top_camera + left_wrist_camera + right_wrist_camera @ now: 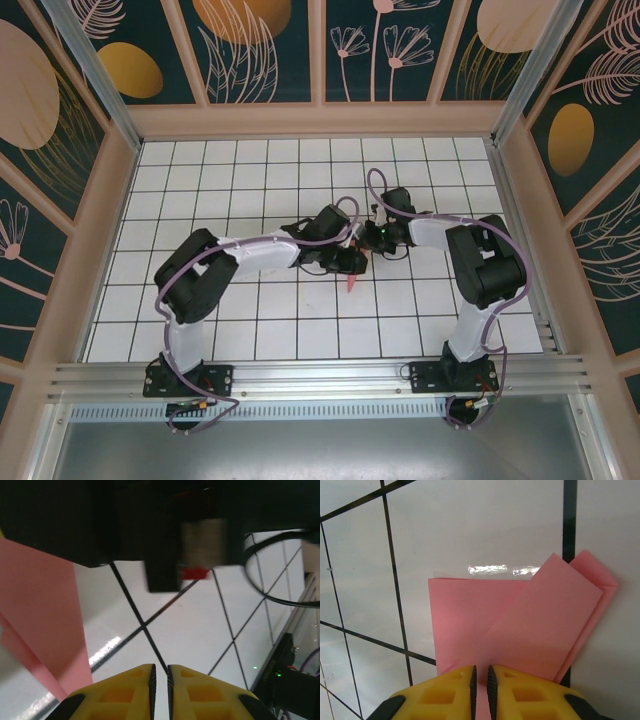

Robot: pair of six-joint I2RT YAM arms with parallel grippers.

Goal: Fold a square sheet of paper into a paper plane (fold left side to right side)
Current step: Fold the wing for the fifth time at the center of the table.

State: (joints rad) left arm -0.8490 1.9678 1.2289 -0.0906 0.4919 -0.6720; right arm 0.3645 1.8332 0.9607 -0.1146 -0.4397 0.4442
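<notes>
The square sheet of paper (520, 625) is pink and lies folded on the white grid table, with a slanted flap over a flat rectangular layer. My right gripper (481, 667) is low over its near edge, jaws almost together, pink showing in the thin gap. From above, only a pink tip of the paper (352, 284) sticks out under the two wrists. My left gripper (160, 666) is almost shut with nothing between its fingers, over bare tile just right of the paper (40, 610). The two grippers, left (352, 262) and right (372, 240), meet at the table's middle.
The right arm's black wrist (150, 525) hangs close over the left gripper. A wooden frame with patterned panels (320, 118) walls in the table. An aluminium rail (320, 378) runs along the near edge by the arm bases.
</notes>
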